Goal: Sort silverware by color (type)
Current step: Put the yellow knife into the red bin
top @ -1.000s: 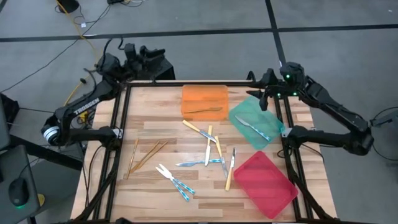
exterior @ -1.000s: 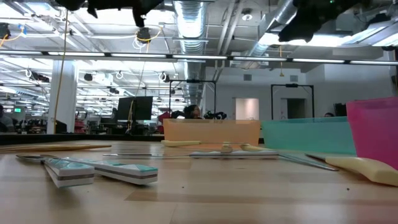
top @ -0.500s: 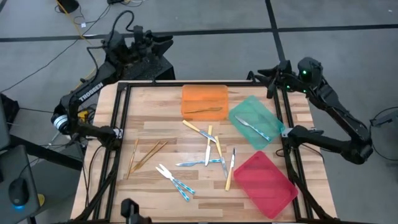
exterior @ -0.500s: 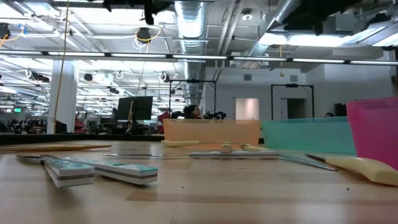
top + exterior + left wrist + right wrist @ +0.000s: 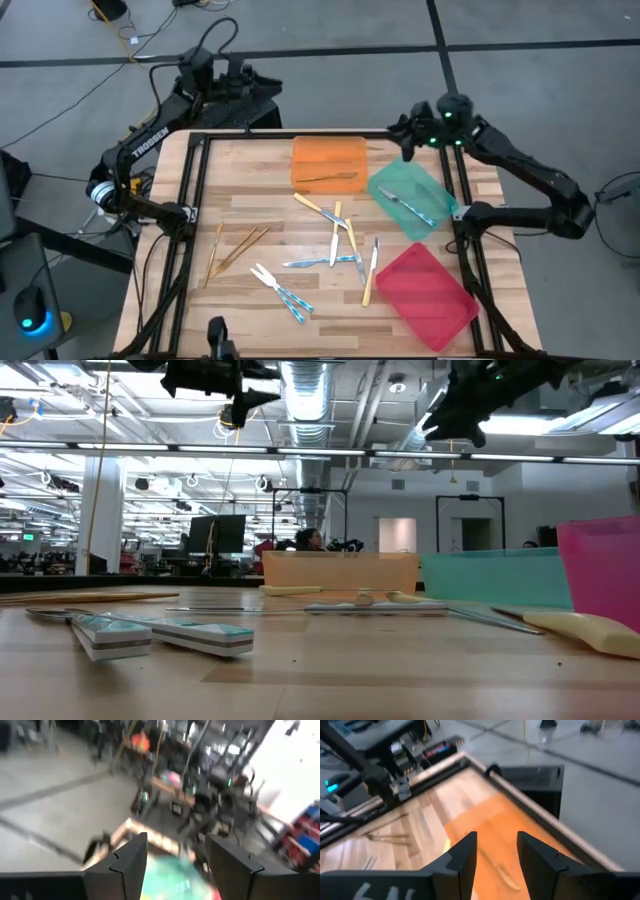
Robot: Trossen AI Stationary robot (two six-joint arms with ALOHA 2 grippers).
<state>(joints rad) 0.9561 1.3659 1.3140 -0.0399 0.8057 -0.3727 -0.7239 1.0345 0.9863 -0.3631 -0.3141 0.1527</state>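
High view: silverware [image 5: 335,245] lies scattered mid-worktop [image 5: 250,200], one gold piece in the orange tray [image 5: 328,160] and a blue-handled knife in the green tray [image 5: 412,195], while left end effector [image 5: 262,85] and right end effector [image 5: 400,133] hover at the far edge, fingers parted, empty.

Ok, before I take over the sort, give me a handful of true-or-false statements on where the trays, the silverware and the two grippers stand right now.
1. The orange tray holds one gold utensil. True.
2. The red tray already has silverware in it. False: nothing lies in it.
3. The green tray holds a blue-handled utensil. True.
4. The left gripper is clamped on a fork. False: its fingers stand apart, empty, raised beyond the table's far left corner.
5. The right gripper holds nothing. True: its fingers are open, above the far edge near the green tray.
6. All the gold utensils are sorted. False: a gold bundle lies on the bare table.
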